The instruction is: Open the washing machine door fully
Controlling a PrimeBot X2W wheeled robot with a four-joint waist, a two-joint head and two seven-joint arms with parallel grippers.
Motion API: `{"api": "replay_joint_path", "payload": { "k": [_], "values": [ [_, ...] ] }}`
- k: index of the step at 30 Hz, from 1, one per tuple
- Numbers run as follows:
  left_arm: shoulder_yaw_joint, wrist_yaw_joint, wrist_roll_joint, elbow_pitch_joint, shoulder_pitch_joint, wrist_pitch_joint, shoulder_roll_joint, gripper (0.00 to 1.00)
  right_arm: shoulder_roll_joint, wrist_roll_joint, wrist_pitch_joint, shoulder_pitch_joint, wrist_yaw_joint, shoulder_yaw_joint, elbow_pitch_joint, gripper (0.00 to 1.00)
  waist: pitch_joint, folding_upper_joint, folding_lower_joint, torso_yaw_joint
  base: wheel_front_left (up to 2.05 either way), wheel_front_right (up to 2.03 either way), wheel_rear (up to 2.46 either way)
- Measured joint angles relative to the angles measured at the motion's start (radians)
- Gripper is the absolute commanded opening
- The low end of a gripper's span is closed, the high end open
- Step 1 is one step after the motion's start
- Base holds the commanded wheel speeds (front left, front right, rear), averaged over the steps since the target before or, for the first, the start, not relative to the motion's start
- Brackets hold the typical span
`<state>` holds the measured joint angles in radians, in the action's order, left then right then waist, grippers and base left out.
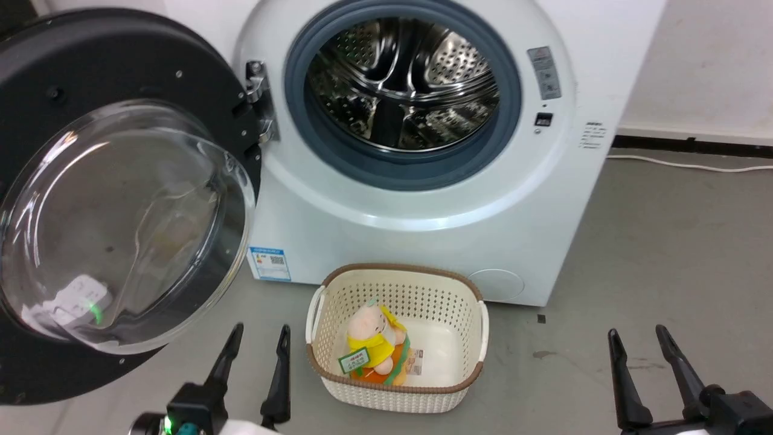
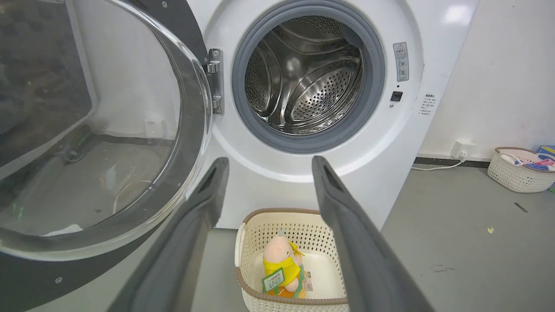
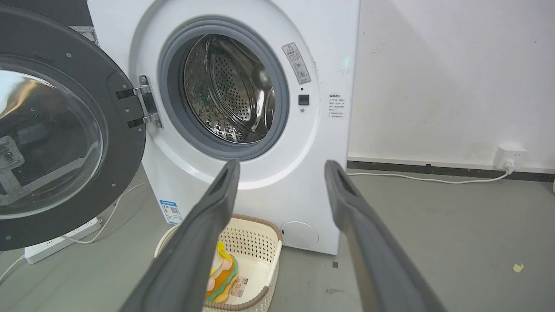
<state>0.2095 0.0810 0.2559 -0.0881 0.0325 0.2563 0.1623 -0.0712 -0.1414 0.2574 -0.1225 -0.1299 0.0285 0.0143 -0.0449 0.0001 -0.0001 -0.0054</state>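
Note:
The washing machine door (image 1: 115,199) stands swung wide to the left on its metal hinge (image 1: 258,99), its black ring and bulging glass bowl facing me. The same door (image 2: 95,125) takes up the left of the left wrist view, and the door (image 3: 56,138) hangs left of the drum opening in the right wrist view. My left gripper (image 1: 261,333) is open low at the front, just below the door's lower edge, touching nothing. My right gripper (image 1: 639,337) is open at the lower right, far from the door, with nothing between its fingers.
The steel drum (image 1: 401,84) with its grey rubber ring lies exposed. A cream basket (image 1: 398,284) holding a plush toy (image 1: 374,341) sits on the grey floor before the machine. A second basket (image 2: 520,171) stands by the right wall. A power strip (image 3: 60,240) and cables lie under the door.

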Motion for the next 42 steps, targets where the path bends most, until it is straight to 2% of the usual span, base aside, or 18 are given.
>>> {"api": "replay_joint_path", "payload": {
  "k": [13,22,29,42],
  "values": [
    [-0.035,-0.020,-0.044,-0.047,0.048,0.000,-0.053,1.00,0.011,0.002,0.000,-0.022,0.000,-0.009,0.058,1.00,-0.034,0.0000,0.0001,-0.009,0.00,0.00,0.00],
    [-0.053,-0.041,-0.066,-0.078,0.048,0.000,-0.055,1.00,0.012,0.002,0.000,-0.024,0.000,-0.016,0.072,1.00,-0.037,0.0000,0.0001,-0.001,0.00,0.00,0.00],
    [-0.055,-0.041,-0.071,-0.116,0.046,0.000,-0.057,1.00,0.013,0.002,0.000,-0.024,0.000,-0.019,0.077,1.00,-0.039,0.0000,0.0001,0.001,0.00,0.00,0.00],
    [-0.060,-0.049,-0.084,-0.105,0.044,0.000,-0.057,1.00,0.014,0.003,0.000,-0.023,0.000,-0.025,0.080,1.00,-0.037,-0.0001,0.0000,-0.001,0.00,0.00,0.00]
  ]
}}
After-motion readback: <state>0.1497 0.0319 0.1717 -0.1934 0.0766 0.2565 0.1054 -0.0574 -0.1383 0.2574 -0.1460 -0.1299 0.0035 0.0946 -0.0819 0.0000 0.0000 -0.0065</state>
